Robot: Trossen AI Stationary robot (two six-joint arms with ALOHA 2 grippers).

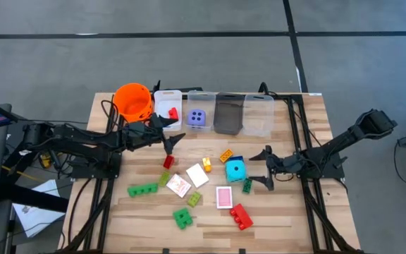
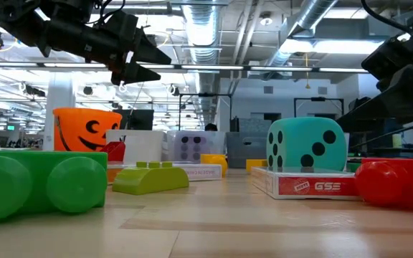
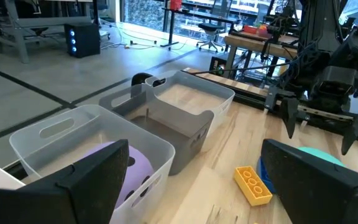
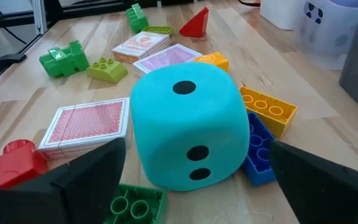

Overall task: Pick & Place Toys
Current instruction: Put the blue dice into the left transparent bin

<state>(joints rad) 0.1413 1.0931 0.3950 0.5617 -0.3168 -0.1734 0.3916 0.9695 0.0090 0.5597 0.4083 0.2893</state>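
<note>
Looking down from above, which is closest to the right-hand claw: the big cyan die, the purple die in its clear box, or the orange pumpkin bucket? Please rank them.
Measured from the right gripper, open at the table's right:
1. Cyan dotted die, just beside it, toward the table's middle.
2. Purple dotted die, inside a clear plastic bin at the far edge.
3. Orange pumpkin-face bucket, at the far left corner.

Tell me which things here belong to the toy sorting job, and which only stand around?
Belong to the job:
- cyan die
- purple die
- yellow brick
- red brick
- green brick
- pink-backed card
- clear bins

Only standing around:
- orange pumpkin bucket
- grey bin
</note>
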